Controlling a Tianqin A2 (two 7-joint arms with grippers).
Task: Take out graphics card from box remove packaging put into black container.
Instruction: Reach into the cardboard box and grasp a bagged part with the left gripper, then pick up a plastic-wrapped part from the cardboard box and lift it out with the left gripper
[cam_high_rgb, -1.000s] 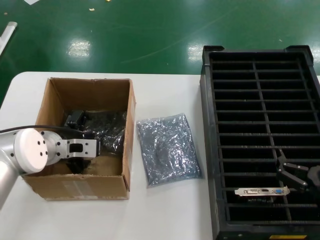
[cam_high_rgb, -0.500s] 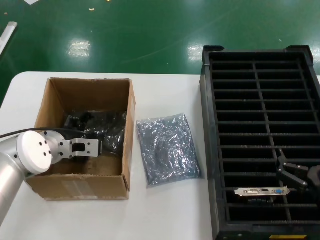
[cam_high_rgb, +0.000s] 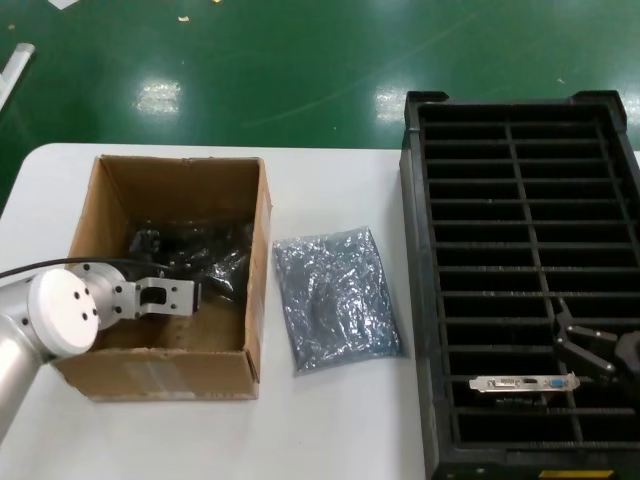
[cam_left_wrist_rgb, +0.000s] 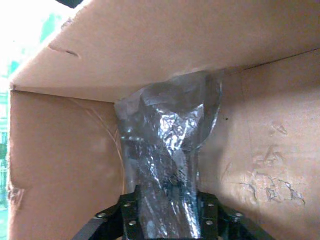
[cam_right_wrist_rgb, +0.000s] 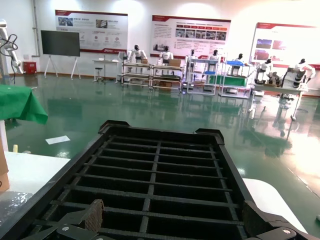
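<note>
- While inside box (cam_high_rgb: 160, 360): left claw (cam_left_wrist_rgb: 167, 220) clamped on crinkly packaging (cam_left_wrist_rgb: 167, 150), slippery film over stiff, fragile graphics card; firm edge grip advised.
- Right claw (cam_high_rgb: 590, 350) spread wide above black container (cam_high_rgb: 420, 300).

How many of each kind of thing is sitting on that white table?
Cardboard box: 1
Silver bags: 2, one on the table, one in the box, held by the left gripper
Black slotted crate: 1
Bare graphics card: 1
Total: 5
</note>
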